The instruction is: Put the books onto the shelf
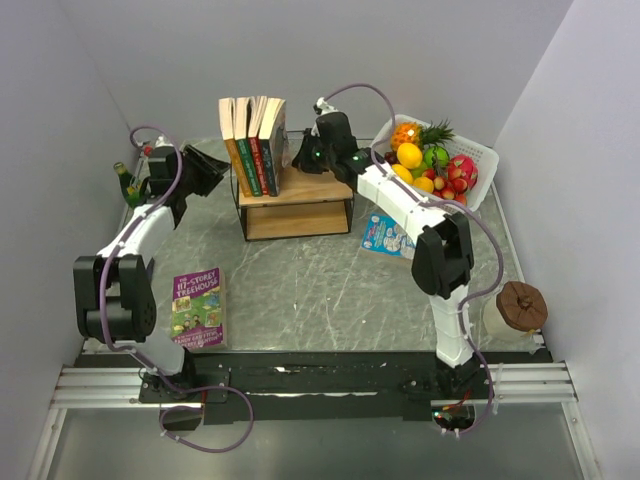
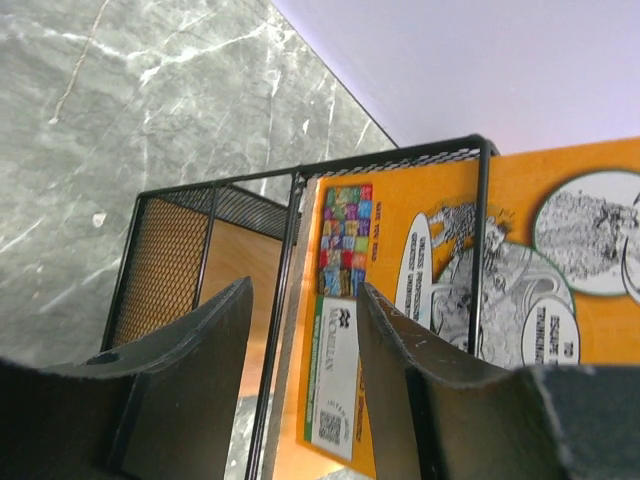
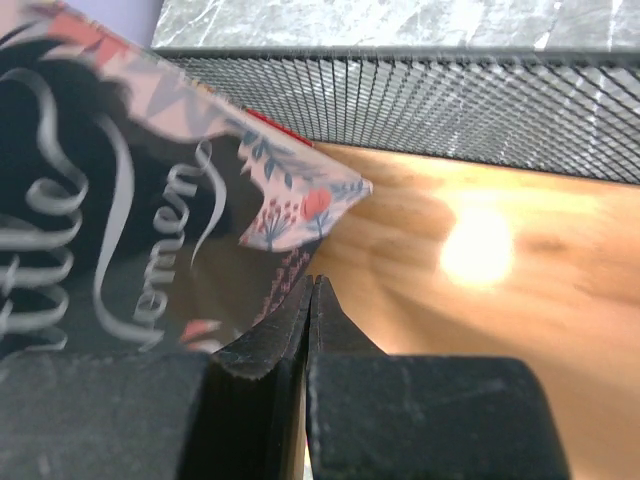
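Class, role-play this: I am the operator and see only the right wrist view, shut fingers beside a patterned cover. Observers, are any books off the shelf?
Observer: Yes, a purple book lies flat on the table, front left.
Operator: Any others?
Observer: A pale blue book lies flat to the right of the shelf.
Operator: Where is the other gripper?
Observer: The left gripper is open at the shelf's left end, facing an orange book.
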`<state>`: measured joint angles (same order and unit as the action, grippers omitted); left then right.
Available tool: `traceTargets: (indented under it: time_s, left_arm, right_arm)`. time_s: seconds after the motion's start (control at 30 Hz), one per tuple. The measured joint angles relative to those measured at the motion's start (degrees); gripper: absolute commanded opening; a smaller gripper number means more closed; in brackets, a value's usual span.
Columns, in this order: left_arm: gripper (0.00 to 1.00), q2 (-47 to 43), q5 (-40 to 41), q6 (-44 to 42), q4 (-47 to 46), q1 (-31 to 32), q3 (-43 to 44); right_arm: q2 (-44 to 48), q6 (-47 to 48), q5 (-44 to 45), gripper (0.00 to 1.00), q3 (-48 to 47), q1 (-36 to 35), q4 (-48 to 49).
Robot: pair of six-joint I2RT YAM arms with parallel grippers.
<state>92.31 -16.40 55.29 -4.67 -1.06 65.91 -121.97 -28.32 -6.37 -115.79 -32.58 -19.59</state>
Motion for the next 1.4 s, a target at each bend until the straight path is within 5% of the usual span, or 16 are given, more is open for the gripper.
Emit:
traceTargets:
  time_s: [0.3,0.57,0.77,0.97,1.4]
  left_arm:
    - [0.56,-8.24,5.86,-0.74,5.29,0.0,-4.72]
    - [0.57,-26.16,19.54,-0.35,16.55,-0.04,-12.02]
    - [0.52,-37.7,29.81,2.27,27.65,-0.07,-20.11]
    - [0.52,-39.67,36.2,4.55,39.8,-2.45,-26.12]
    - [0.51,-35.08,32.68,4.13,46.12,-9.38,-26.32]
  right_arm:
    - [12.39,1.05,4.42,0.03,16.31,-0.74,2.6]
    - [31.21,-1.31,10.62,0.16,43.39,-6.14,9.62]
    - [33.81,-4.46,7.87,0.58,52.89,-18.03,14.45]
    - [24.81,-9.55,-2.25,0.78,52.85,-25.07,21.79]
    - [4.35,-14.53,-11.3,0.8,32.76,-29.4,23.67]
